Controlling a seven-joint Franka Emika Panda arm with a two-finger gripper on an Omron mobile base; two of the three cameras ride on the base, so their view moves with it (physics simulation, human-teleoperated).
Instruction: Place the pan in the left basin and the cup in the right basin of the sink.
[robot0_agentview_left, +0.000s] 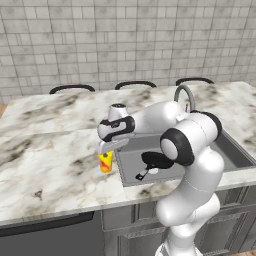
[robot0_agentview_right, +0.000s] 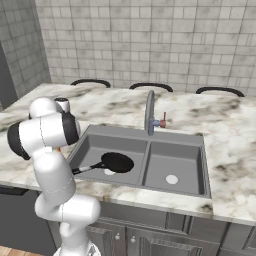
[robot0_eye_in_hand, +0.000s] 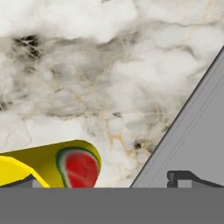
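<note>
The black pan (robot0_agentview_right: 117, 162) lies in the wider left basin (robot0_agentview_right: 95, 150) of the sink (robot0_agentview_right: 145, 135), its handle pointing toward the front left; in the left base view the pan (robot0_agentview_left: 155, 161) is partly behind my arm. The yellow cup (robot0_agentview_left: 105, 163) with its red mark stands on the marble counter just left of the sink. My gripper (robot0_agentview_left: 107, 149) hovers right above it, open and holding nothing. In the hand view the cup (robot0_eye_in_hand: 65, 164) sits low at the left by one fingertip (robot0_eye_in_hand: 25, 181). The narrower right basin (robot0_agentview_right: 172, 167) holds nothing.
A tall curved faucet (robot0_agentview_right: 149, 112) rises behind the sink's divider. Marble counter (robot0_agentview_left: 50, 165) stretches left of the sink, and more counter (robot0_agentview_right: 230, 150) lies to its right. Three dark chair backs (robot0_agentview_left: 135, 84) show beyond the far edge, before a tiled wall.
</note>
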